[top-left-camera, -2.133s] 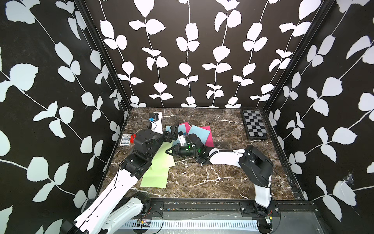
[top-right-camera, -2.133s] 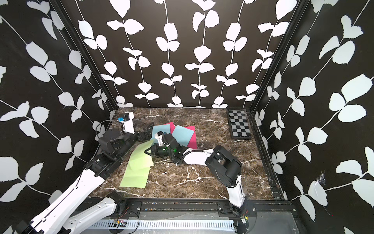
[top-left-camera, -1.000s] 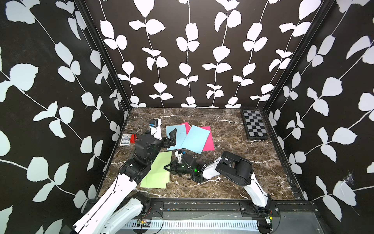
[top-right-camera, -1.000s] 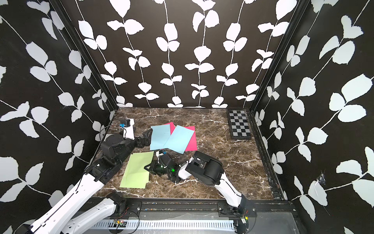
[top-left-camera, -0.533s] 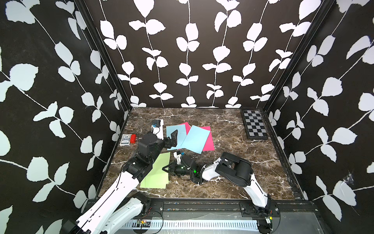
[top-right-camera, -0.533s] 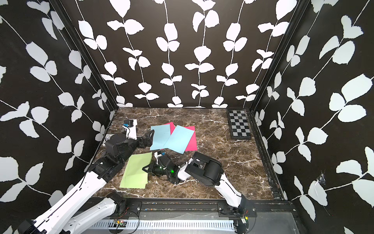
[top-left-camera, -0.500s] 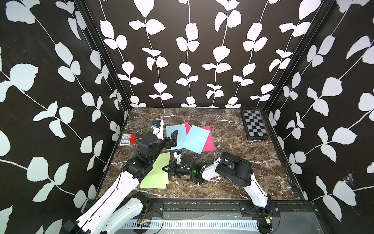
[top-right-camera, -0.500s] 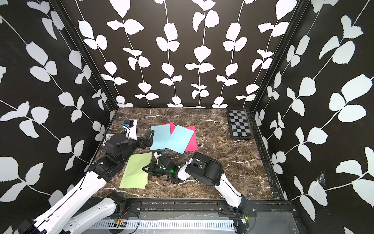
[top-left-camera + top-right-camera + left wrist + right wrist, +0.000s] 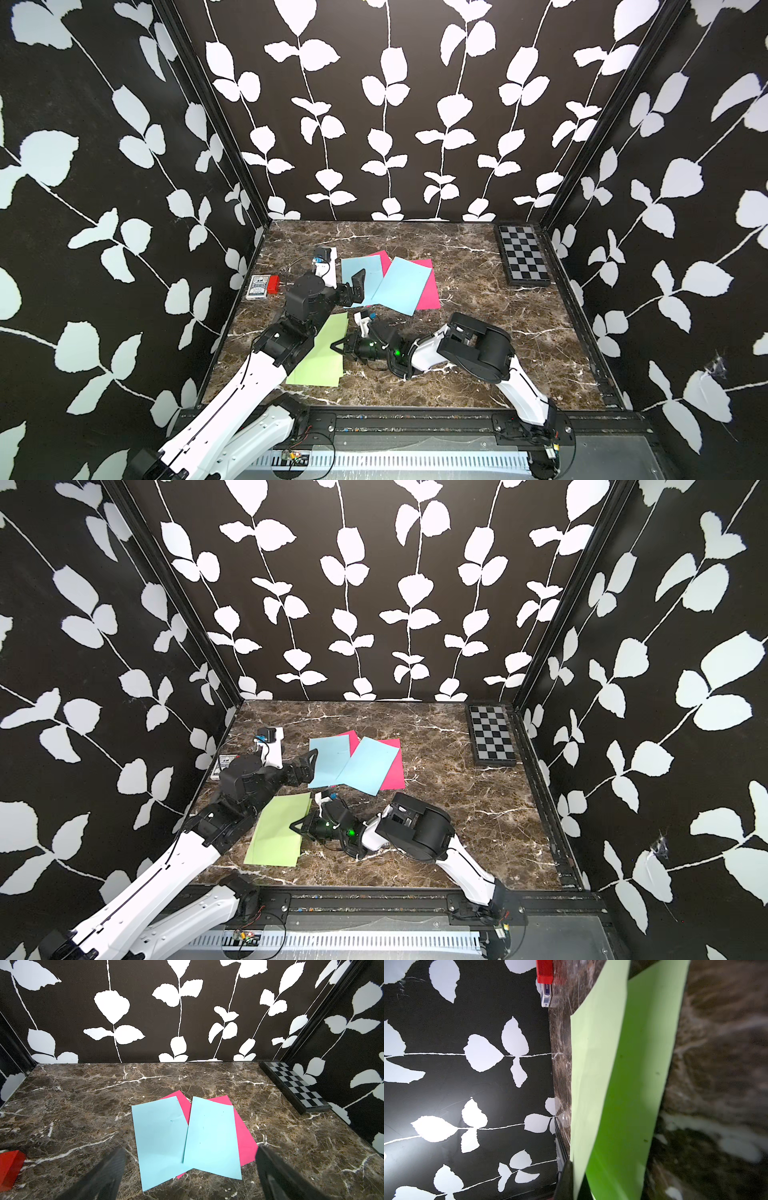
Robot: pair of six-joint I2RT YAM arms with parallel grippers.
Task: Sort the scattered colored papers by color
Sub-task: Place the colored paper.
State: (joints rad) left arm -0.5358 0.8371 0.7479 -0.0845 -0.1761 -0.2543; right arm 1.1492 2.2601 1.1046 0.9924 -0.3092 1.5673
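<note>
Light green papers [image 9: 322, 353] are where I'm working: two sheets overlapped at the near left of the marble table [image 9: 478, 291], partly under my left arm in both top views. My right gripper [image 9: 336, 345] lies low against their right edge, jaws closed. In the right wrist view the upper light green sheet [image 9: 596, 1064] runs straight into the pinch, its edge raised off the brighter sheet beneath. I'm reading that as a grip on that sheet.

Left gripper [image 9: 354, 287] hangs by the left edge of the light blue papers [image 9: 401, 284], fingers [image 9: 108, 1169] spread wide, holding nothing. Two blue sheets there, side by side and overlapping, the right one on top. Both lie over the magenta pink papers [image 9: 428, 286], which peek out behind and to the right. That pile sits mid-table, apart from the green ones.

Checkerboard [image 9: 524, 262] is against the far right wall. Card box [image 9: 257, 287] with its red block [image 9: 273, 284] is against the left wall.
</note>
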